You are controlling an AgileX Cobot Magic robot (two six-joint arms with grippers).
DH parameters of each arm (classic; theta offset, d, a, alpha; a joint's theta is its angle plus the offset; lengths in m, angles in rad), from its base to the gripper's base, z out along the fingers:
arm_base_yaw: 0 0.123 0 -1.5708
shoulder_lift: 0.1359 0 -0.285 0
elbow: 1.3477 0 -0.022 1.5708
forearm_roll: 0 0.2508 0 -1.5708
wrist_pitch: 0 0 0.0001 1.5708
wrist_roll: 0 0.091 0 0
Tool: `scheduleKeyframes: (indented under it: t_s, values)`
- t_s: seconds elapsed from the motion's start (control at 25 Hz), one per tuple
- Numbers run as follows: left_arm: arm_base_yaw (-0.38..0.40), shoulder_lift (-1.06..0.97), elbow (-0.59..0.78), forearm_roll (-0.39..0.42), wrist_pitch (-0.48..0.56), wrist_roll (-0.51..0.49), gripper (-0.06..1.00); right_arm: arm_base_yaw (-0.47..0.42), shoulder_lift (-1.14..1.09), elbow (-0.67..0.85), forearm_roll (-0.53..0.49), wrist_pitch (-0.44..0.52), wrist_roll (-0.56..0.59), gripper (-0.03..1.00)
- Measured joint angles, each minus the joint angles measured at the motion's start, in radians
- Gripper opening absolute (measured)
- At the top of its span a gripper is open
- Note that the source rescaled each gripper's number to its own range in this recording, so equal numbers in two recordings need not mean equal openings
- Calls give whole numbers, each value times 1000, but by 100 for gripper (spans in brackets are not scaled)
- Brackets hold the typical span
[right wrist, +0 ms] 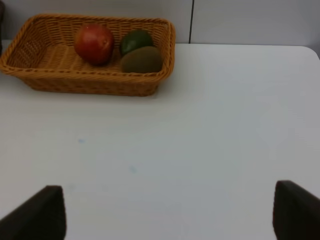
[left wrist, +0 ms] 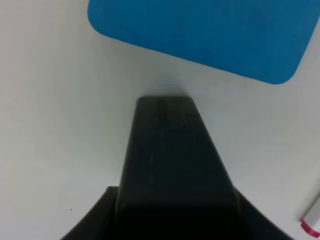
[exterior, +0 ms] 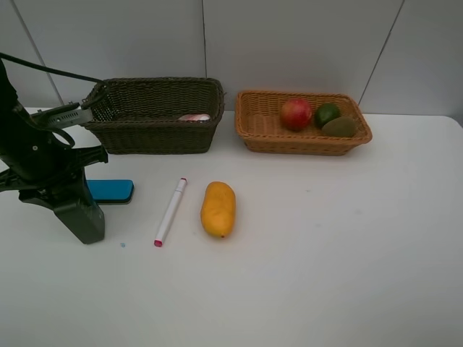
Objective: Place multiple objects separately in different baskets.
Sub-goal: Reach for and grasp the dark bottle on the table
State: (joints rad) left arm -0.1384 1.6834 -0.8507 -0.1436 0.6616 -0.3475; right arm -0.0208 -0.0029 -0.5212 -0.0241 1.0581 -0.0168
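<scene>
Dark grey-green rectangular block leans on the surface (exterior: 325, 253) at 9 o'clock, long axis running up into the left jaws; whether they grip it, I cannot tell. Blue eraser (exterior: 110, 191) sits at its 1 o'clock, dark basket (exterior: 155, 137) beyond; right jaws wide, empty.

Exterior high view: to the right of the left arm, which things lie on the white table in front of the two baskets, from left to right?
blue flat eraser → white pink-tipped marker → yellow-orange mango
</scene>
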Motion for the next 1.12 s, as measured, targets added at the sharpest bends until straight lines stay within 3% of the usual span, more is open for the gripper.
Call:
scheduleKeyframes:
  t_s: [0.72,1.12]
  values:
    - [0,0,0,-6,-69,0,36,0,0,0,0,0,0,100]
    - [0,-70,0,5,-65,68,36,0,0,0,0,0,0,100]
